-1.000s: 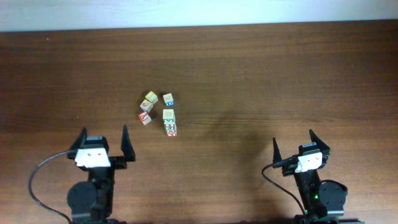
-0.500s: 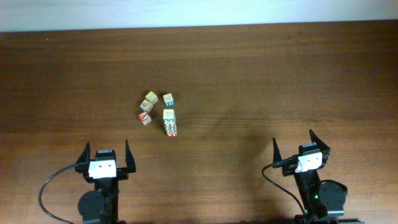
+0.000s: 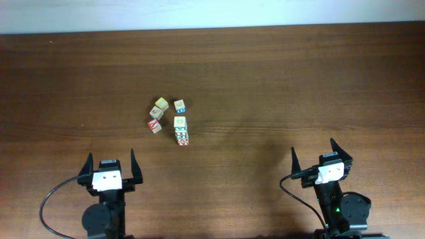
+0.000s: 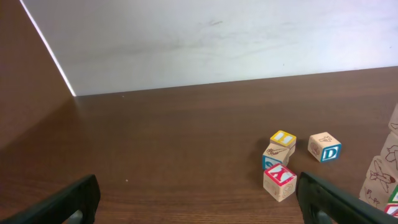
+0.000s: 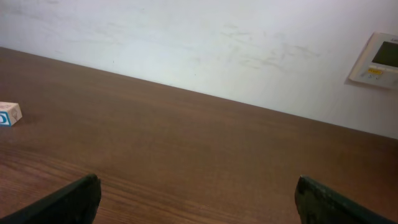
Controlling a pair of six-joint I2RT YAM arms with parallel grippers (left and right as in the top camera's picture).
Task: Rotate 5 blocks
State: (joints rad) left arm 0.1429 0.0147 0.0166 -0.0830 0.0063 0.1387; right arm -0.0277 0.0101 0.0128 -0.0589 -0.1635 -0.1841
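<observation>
**A:** From overhead, where do the blocks [image 3: 179, 105] sit?

**B:** Clustered left of centre on the bench [image 3: 299, 73], well ahead of the left fingers [image 3: 134, 164], which stand wide apart and empty. The right fingers [image 3: 293, 162] are spread too, holding nothing.

**A:** What does the left wrist view add?

**B:** Side faces that overhead hides. There's the D block [image 4: 324, 147] with its blue letter, a yellow-topped cube [image 4: 283, 138] just behind another, and the red-Y cube [image 4: 280, 180] nearest. There's also a stack [image 4: 380, 174] cut off by the right edge (its height I can't tell).

**A:** And the right wrist?

**B:** Just a lone block [image 5: 9, 113] at the left edge, plus a wall panel [image 5: 375, 59] no other view shows. The bench is dark wood grain, with a white wall [image 5: 186, 37] behind.
</observation>
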